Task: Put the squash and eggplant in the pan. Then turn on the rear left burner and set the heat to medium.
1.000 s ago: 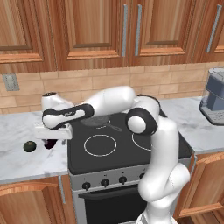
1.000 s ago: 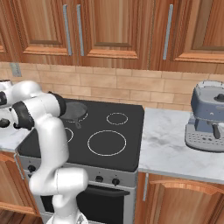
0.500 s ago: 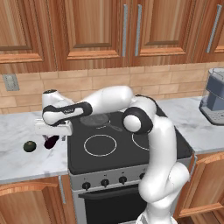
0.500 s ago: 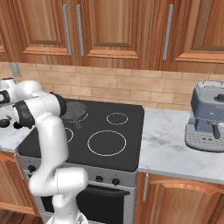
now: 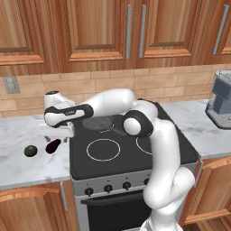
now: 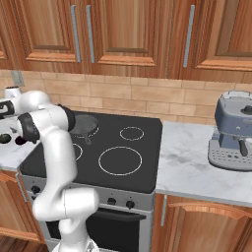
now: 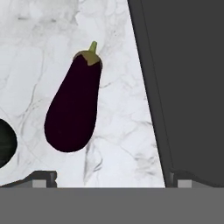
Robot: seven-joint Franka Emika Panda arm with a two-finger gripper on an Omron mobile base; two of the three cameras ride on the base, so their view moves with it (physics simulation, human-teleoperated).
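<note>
Purple eggplant [image 7: 73, 105] lies on the marble counter [image 5: 27, 168], left of the cooktop [image 5: 131, 155] | gripper [image 5: 55, 131] hovers above it, jaws spread wide, empty | step: eggplant pickup | squash [image 5: 30, 150] waits nearby | next: descend, straddle, close | pan [image 5: 97, 122] sits rear left.

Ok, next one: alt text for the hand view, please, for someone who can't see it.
A glossy dark purple eggplant lies on the white marble counter, seen from above with its green stem pointing up the frame. The open gripper sits above it, a bit of the dark green squash shows at left, and the black cooktop fills the right.
</note>
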